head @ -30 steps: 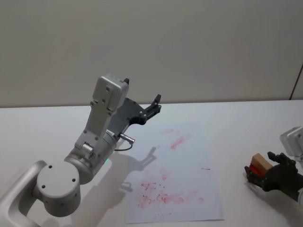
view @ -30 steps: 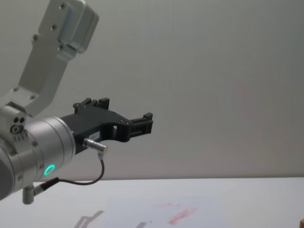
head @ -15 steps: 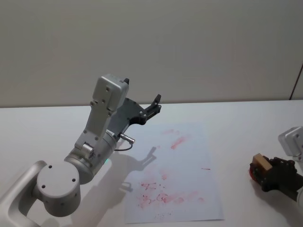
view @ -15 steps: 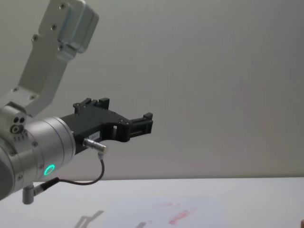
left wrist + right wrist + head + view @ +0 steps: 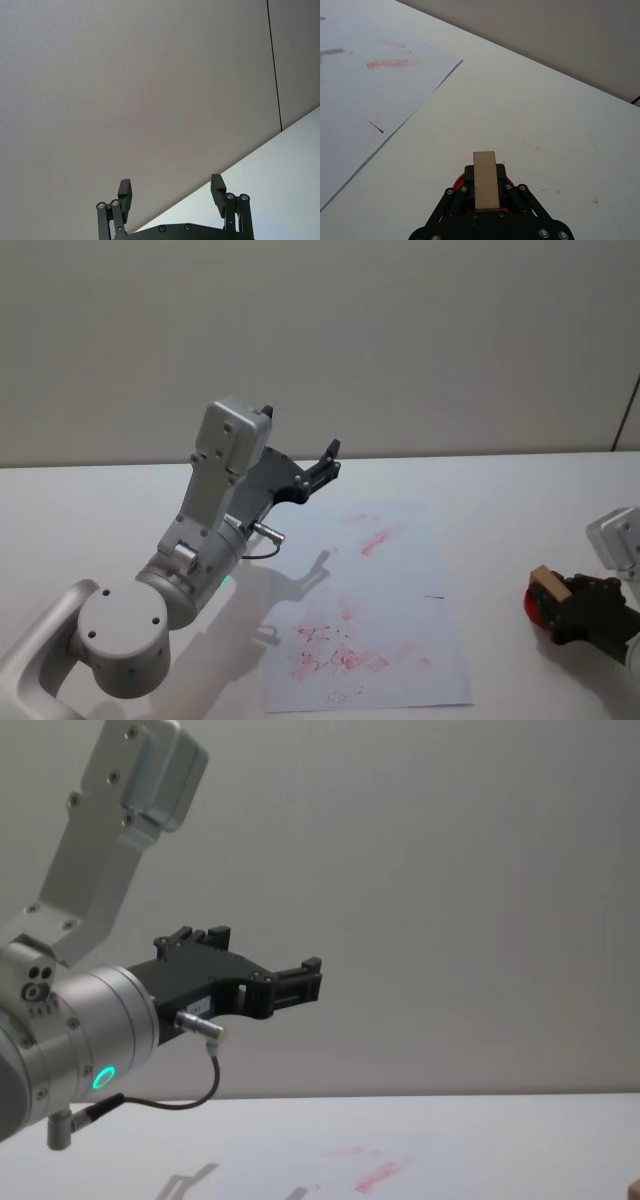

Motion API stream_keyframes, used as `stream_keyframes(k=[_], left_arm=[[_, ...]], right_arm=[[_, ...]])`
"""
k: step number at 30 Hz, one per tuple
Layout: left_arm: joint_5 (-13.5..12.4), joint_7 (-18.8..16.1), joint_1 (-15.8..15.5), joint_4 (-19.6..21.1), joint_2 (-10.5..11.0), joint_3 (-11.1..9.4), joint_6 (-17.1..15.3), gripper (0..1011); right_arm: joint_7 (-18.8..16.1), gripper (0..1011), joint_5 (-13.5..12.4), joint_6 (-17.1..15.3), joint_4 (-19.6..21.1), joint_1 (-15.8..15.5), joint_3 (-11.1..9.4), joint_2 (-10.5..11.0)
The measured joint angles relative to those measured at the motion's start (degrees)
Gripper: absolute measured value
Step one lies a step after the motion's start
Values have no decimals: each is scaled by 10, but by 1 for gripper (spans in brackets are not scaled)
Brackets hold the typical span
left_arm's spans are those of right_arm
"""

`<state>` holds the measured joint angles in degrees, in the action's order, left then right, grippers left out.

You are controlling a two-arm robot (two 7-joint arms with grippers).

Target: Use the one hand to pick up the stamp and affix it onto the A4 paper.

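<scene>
**Tan wooden stamp, in grip, not yet on the sheet**

Item: my right fingers [image 5: 465,186], black, closed on the two long sides of the stamp [image 5: 485,175], a tan block standing upright between them. Right gripper [image 5: 485,184]: clamped on the block, low over the table [image 5: 500,490]. Beneath the block is a red round part [image 5: 537,610]. I cannot tell whether it is the stamp's own face or a pad under it, nor whether the block is clear of the table.

Location: to the right of the A4 paper [image 5: 400,570], apart from its edge, over bare table. The sheet lies flat and bears red smudges, mostly at its near end.

Step, as I judge it: pick-up done or nearly so, affixing not begun. The next move calls for a lift, a carry leftward over an unmarked patch of the sheet, then a square press down with a firm grip so the block does not tip.

Views: the right wrist view gives the grip itself and the sheet's corner. The head view gives the gap between stamp and sheet. The left wrist view gives my left gripper [image 5: 170,186], fingers spread with nothing between them. The chest view gives it parked high over the table's left, green light on.
</scene>
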<state>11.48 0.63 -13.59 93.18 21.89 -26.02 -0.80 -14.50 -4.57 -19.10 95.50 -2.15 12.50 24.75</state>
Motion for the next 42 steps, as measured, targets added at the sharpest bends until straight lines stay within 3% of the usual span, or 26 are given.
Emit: stream_keyframes(k=[12, 24, 32, 42], left_arm=[[0, 0, 0, 0, 0, 0, 0, 1001], [0, 0, 0, 0, 0, 0, 0, 1001], [0, 0, 0, 0, 0, 0, 0, 1001], [0, 0, 0, 0, 0, 0, 0, 1001]], right_arm=[[-35, 218, -13, 26, 12, 16, 4, -10], [-101, 218, -30, 41, 10, 56, 28, -51], [-137, 218, -6, 33, -29, 91, 54, -87], [-153, 218, 29, 22, -79, 121, 80, -122]])
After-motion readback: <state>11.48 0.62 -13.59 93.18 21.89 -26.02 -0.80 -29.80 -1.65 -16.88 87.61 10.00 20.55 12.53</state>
